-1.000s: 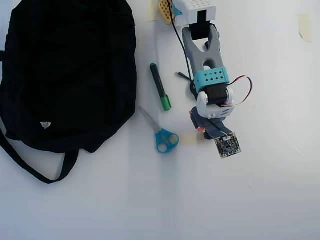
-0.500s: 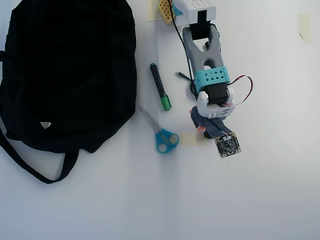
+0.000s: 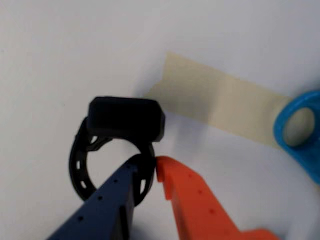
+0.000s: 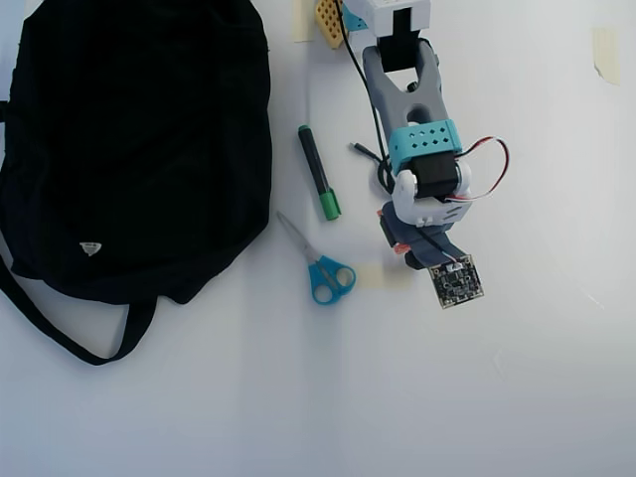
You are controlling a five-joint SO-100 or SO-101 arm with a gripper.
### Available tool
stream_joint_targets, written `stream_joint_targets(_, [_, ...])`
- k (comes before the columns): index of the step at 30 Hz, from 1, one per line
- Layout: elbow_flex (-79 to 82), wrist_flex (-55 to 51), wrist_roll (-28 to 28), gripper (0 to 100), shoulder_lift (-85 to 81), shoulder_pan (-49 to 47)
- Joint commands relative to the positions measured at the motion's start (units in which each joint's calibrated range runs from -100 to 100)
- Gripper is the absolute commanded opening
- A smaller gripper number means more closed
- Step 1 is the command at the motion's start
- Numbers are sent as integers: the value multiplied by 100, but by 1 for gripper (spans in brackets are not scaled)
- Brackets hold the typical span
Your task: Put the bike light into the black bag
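Rubbery and light, the bike light (image 3: 126,119) hangs by its loop strap, which my gripper (image 3: 150,165) pinches shut on, a bendy hold likely to swing.

In my wrist view the bike light (image 3: 126,119) is a small black block on a round, slotted loop strap, held above the white bench. Overhead, the black bag (image 4: 134,149) lies slumped at the left, its white label (image 4: 90,248) showing and its strap curling below.
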State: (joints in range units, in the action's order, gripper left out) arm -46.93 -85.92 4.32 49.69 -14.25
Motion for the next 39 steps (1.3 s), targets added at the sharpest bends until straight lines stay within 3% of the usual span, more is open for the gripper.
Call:
stream_joint_targets(1, [-428,-237,-18,2,-546,-18])
stream_joint_targets(12, [-1398,-1322,-18,2,-546,12])
stream_joint_targets(23, [-1443,-1339,40,2,-604,34])
stream_joint_targets(39, [-158,-1365,40,2,-1741,102])
